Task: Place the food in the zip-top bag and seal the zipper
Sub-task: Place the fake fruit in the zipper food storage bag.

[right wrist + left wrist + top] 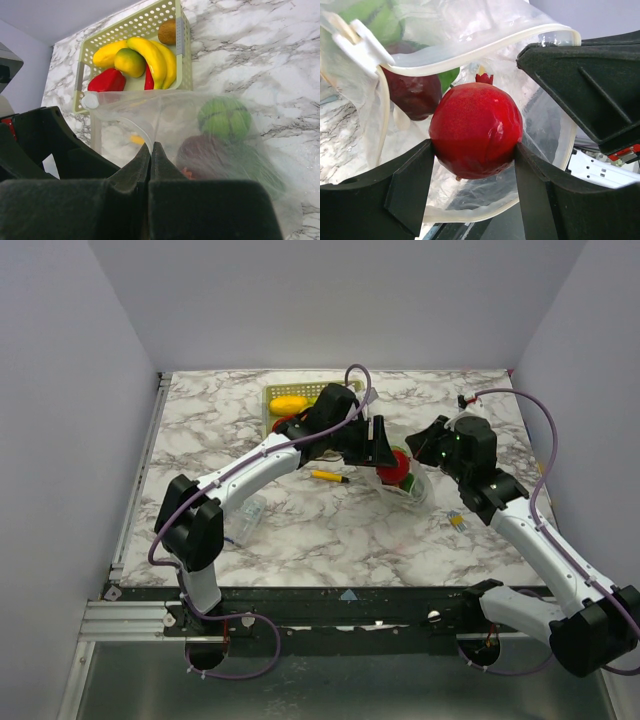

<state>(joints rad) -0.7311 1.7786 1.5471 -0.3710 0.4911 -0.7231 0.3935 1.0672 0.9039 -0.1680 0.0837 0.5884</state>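
Note:
My left gripper [472,148] is opening around a glossy red round fruit [476,130] right at the gaping mouth of the clear zip-top bag [470,30]. The zipper [485,47] curves over the fruit, its white slider [362,42] at the left. Inside the bag lie a dark-red round piece [415,92] and a green pepper [225,117]. My right gripper [151,148] is shut on the bag's mouth edge. From above, the left gripper [385,452] and red fruit [400,466] sit over the bag [415,490], and the right gripper [425,447] is just to their right.
A yellow-green mesh basket [131,26] behind the bag holds bananas [155,55], a yellow-green fruit [130,62], a red pepper [106,81] and a brown piece [167,31]. A yellow-and-black stick [330,476] lies left of the bag; a flat clear packet [246,514] lies near the left arm.

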